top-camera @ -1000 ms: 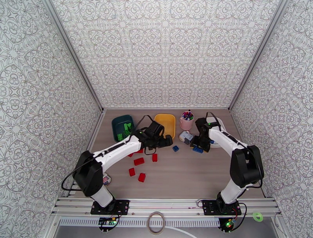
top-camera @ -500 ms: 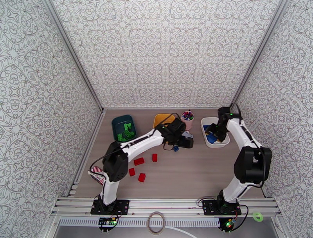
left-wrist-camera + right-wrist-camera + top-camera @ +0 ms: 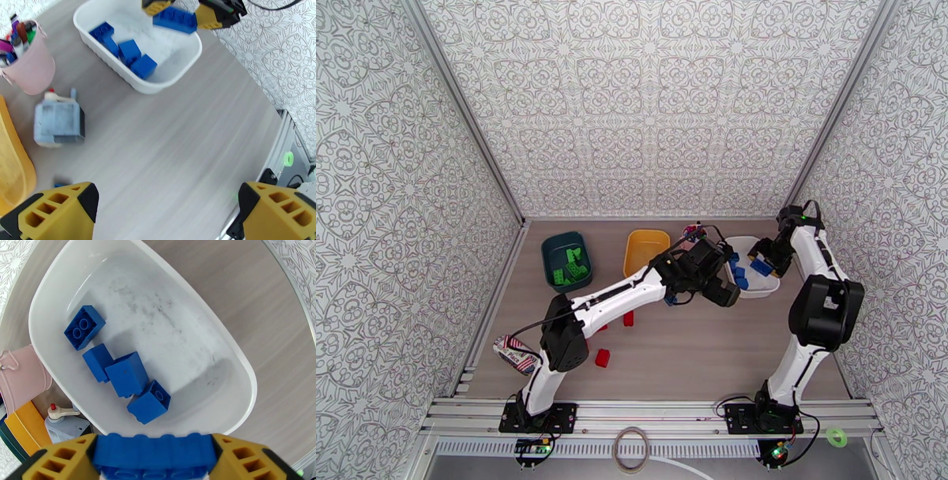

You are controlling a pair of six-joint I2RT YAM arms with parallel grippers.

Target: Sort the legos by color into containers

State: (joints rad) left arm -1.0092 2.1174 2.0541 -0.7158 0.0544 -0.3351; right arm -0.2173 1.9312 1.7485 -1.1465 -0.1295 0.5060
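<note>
Hanging above a shallow white plastic tub (image 3: 177,319) at the far right of the worktop (image 3: 177,138): right gripper (image 3: 156,461), jaws clamped on a long blue studded brick (image 3: 154,445), its long axis running finger to finger. The tub's edge lies directly below. Inside are four blue bricks (image 3: 126,374). Left gripper (image 3: 168,213) is just left, jaws wide apart, empty.

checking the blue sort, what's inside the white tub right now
Four blue bricks lie inside the white tub. A fifth, long blue brick is held in the right tool above it, not inside. In the right wrist view, tool and brick cover the tub's near rim.
</note>
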